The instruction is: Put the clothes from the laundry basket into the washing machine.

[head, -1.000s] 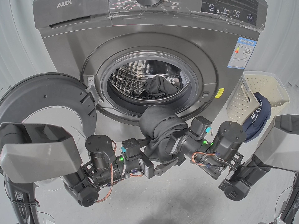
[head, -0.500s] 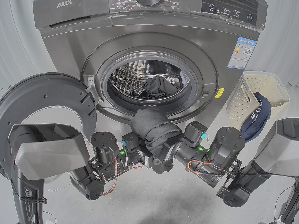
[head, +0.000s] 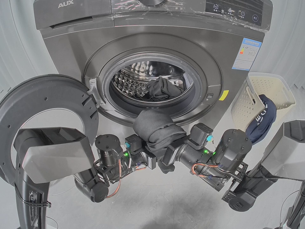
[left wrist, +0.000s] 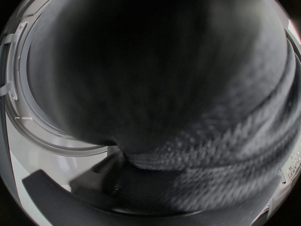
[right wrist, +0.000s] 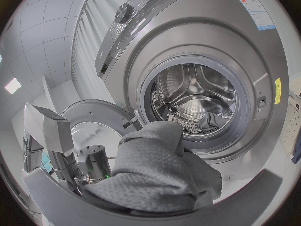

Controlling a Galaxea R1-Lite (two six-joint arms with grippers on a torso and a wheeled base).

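A bundled dark grey garment (head: 157,128) hangs just below the open washing machine's mouth (head: 152,112). It fills the left wrist view (left wrist: 172,94) and drapes over the near foreground of the right wrist view (right wrist: 156,167). My right gripper (head: 167,150) comes in from the right and is shut on the garment. From the left, my left gripper (head: 152,158) is tucked under the same bundle. Another dark garment (head: 162,88) lies inside the steel drum (right wrist: 194,104). At the right, a navy garment (head: 262,118) hangs over the rim of the cream laundry basket (head: 273,86).
The round washer door (head: 47,102) stands swung open at the left, close to my left arm. The basket leans against the machine's right side. Bare grey floor (head: 165,204) lies below both arms.
Both grippers and the garment have moved only a little. The left arm has closed in under the bundle. Over the last half second little has shifted.
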